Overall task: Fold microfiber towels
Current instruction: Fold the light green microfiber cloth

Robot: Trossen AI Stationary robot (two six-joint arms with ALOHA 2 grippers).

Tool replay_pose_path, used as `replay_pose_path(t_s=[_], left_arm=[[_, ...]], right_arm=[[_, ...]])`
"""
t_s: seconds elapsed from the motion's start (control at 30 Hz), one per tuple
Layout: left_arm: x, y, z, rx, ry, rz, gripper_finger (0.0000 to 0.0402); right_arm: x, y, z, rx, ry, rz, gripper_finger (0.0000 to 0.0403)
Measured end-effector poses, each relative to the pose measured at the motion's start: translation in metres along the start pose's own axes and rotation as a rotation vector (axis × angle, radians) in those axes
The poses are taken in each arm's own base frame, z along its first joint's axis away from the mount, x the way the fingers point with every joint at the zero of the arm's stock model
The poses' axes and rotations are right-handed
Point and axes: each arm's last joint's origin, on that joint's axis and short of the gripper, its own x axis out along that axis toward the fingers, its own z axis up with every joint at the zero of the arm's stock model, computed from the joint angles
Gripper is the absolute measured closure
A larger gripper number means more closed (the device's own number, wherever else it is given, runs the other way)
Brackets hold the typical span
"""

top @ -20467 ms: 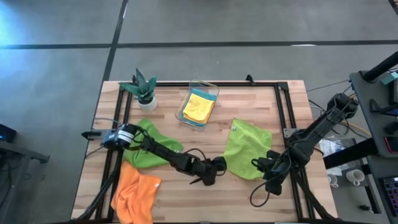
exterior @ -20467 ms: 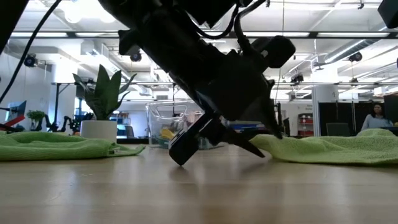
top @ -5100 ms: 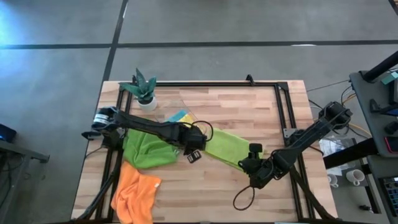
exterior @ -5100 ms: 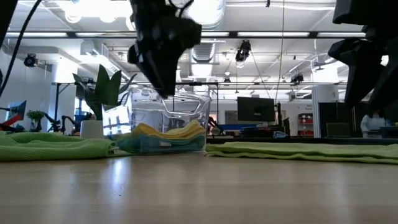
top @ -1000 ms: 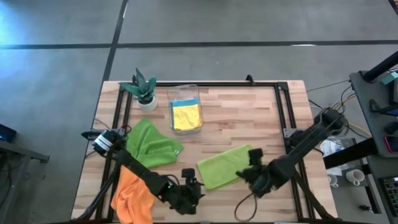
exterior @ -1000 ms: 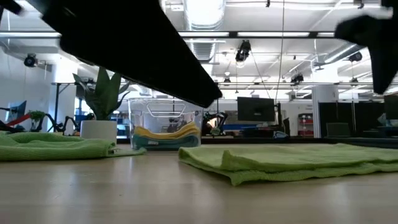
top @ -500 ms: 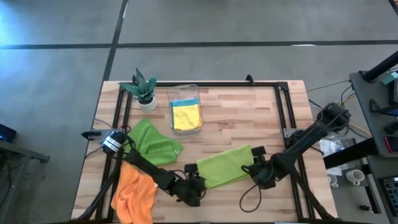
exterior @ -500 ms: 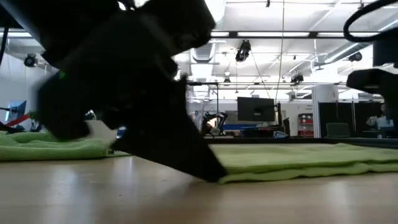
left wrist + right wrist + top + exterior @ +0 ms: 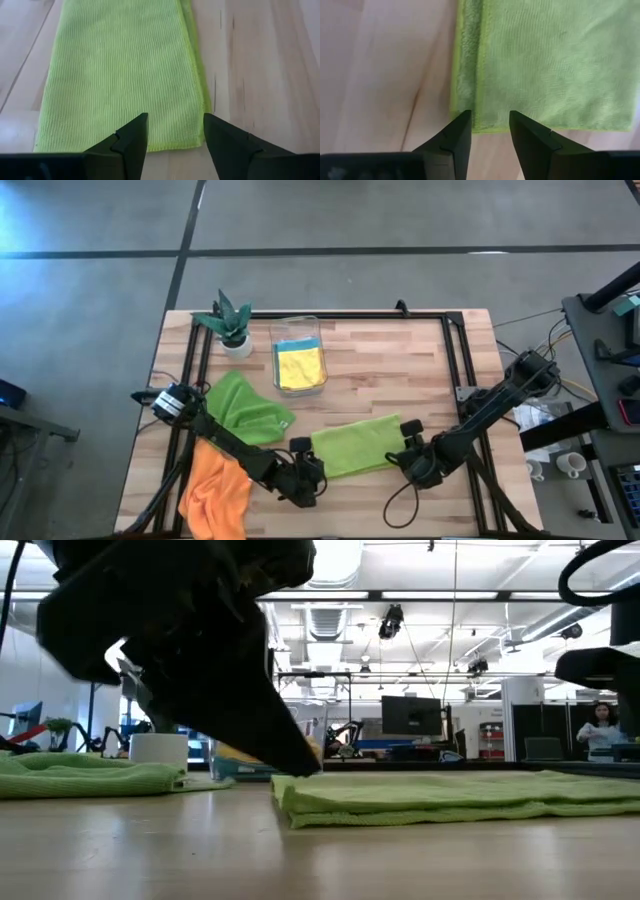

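Lime towel [image 9: 352,446] folded flat on bench [image 9: 420,370] front, left end effector [image 9: 305,469] and right end effector [image 9: 410,442] at its ends, both parted, grasping nothing, yellow towel [image 9: 299,366] in bin [image 9: 297,330], blue one mostly hidden beneath.

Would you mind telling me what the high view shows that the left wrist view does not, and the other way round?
Only the high view shows the whole table: the potted plant, the clear bin holding a yellow towel, the darker green towel, the orange towel, and the right gripper at the far end of the folded lime green towel. Only the left wrist view shows the cloth's ribbed weave and the open left gripper poised over its short edge. Both show that lime towel lying flat on bare wood.
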Motion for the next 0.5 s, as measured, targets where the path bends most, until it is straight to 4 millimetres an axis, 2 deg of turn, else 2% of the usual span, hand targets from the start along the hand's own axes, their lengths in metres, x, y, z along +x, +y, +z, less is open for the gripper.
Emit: replay_pose_path(t_s=[0.37, 0.5], left_arm=[[0.0, 0.001, 0.0, -0.004, -0.003, 0.004, 0.0226], [0.0, 0.001, 0.001, -0.003, -0.004, 0.003, 0.0226]], right_arm=[[0.013, 0.005, 0.004, -0.082, 0.032, 0.005, 0.0284], [0.01, 0.005, 0.006, -0.077, 0.027, 0.01, 0.0297]])
